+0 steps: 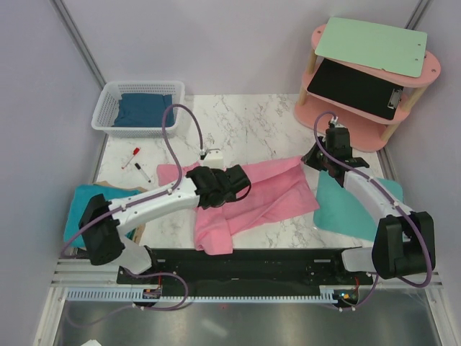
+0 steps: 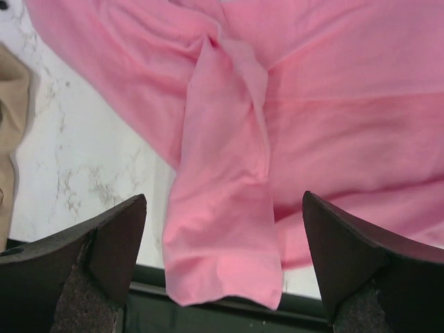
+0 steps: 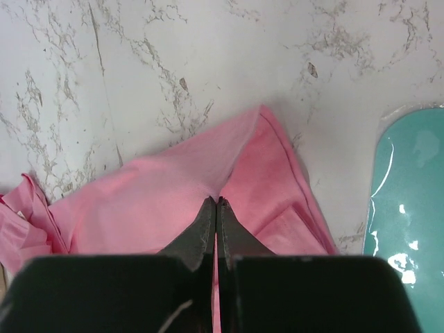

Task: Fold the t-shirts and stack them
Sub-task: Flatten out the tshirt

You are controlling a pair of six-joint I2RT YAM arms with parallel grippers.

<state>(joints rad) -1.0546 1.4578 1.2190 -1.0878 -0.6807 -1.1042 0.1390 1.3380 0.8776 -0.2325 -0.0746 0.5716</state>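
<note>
The pink t-shirt [image 1: 270, 193] lies crumpled across the middle of the marble table. One narrow fold [image 2: 225, 236] reaches the near edge. My left gripper [image 1: 242, 184] hovers over the shirt's left half, open wide [image 2: 223, 196], with that fold below and between the jaws but not touching them. My right gripper [image 1: 317, 158] is at the shirt's far right corner, its jaws shut [image 3: 216, 202] on a pinch of pink cloth that puckers at the tips. A teal t-shirt [image 1: 78, 207] lies at the left edge under the left arm. The dark blue t-shirt [image 1: 144, 109] is in the basket.
A white basket [image 1: 108, 108] stands at the back left. Two markers [image 1: 137, 164] lie behind the shirt. A glossy teal sheet [image 1: 353, 207] [image 3: 409, 194] lies at the right. A pink shelf [image 1: 364, 133] holds clipboards. Tan material [image 2: 10, 125] lies left.
</note>
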